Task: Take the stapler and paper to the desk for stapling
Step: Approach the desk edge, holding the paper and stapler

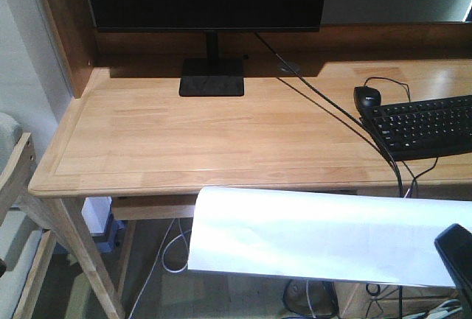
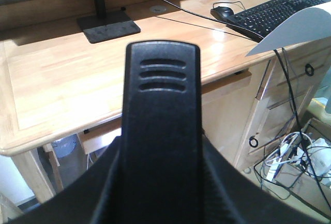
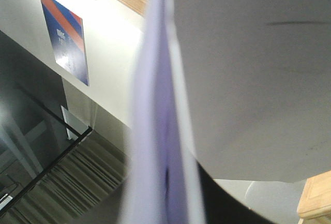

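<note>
Nearest you, your left pincer (image 2: 161, 203) looks clenched on the small black stapler with the ridged top (image 2: 161, 105). The stapler fills the left wrist view, long axis aimed straight at the table. The fingers are hidden behind it, so that grip is my read. On your other side, the right pincer (image 1: 456, 254) grasps the thin white stack of paper (image 1: 310, 234) by its right end. The paper hangs in the air just short of the front edge of the wide light-oak wooden table (image 1: 184, 135), its long side parallel to that edge. Ahead lies bare wood, centre and left, which I'd judge the landing spot for both. Further right, the black keyboard (image 1: 428, 124) and black mouse (image 1: 366, 96) crowd that side. The black monitor stand (image 1: 212, 83) sits at the back.
</note>
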### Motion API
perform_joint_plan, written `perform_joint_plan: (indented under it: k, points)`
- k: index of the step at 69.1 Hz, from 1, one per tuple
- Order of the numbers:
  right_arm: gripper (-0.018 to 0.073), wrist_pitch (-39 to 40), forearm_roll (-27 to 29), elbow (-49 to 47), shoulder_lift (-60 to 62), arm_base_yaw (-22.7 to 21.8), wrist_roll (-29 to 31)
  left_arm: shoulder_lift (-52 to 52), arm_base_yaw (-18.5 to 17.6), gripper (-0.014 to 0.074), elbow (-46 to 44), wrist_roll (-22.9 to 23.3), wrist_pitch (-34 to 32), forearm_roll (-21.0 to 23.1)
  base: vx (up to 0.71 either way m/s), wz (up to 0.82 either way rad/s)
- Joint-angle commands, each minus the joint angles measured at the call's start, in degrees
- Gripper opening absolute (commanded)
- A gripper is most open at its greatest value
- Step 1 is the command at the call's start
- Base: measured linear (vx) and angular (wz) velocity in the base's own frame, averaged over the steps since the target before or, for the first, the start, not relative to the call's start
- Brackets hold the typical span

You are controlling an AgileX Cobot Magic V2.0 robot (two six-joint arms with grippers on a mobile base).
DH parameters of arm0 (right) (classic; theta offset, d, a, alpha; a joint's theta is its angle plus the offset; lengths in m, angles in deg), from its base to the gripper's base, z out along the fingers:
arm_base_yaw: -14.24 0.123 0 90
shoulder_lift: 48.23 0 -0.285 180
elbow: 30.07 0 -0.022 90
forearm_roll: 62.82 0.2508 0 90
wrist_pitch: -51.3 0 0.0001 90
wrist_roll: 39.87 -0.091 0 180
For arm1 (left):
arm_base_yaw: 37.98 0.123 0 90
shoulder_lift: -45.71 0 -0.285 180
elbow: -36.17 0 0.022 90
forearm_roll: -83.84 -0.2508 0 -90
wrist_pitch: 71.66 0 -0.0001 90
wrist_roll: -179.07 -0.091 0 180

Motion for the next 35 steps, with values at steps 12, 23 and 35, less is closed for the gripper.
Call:
perform_joint_plan:
  k: [12,23,35]
  points:
    - [-0.0005,4.0,0.0,0.3,-0.3,-0.2,0.6,-0.8,-0.2,-0.0006,-1.5,0.4,-6.4,0.4,0.12,-0.02]
    - [-0.0005,4.0,0.0,0.3,-0.3,-0.2,0.6,-0.8,-0.2,-0.0006,-1.5,0.4,-6.4,0.4,0.11,-0.02]
    - [-0.0005,4.0,0.0,0.3,-0.3,-0.2,0.6,-0.8,-0.2,-0.0006,-1.5,0.4,-6.4,0.4,0.10,0.02]
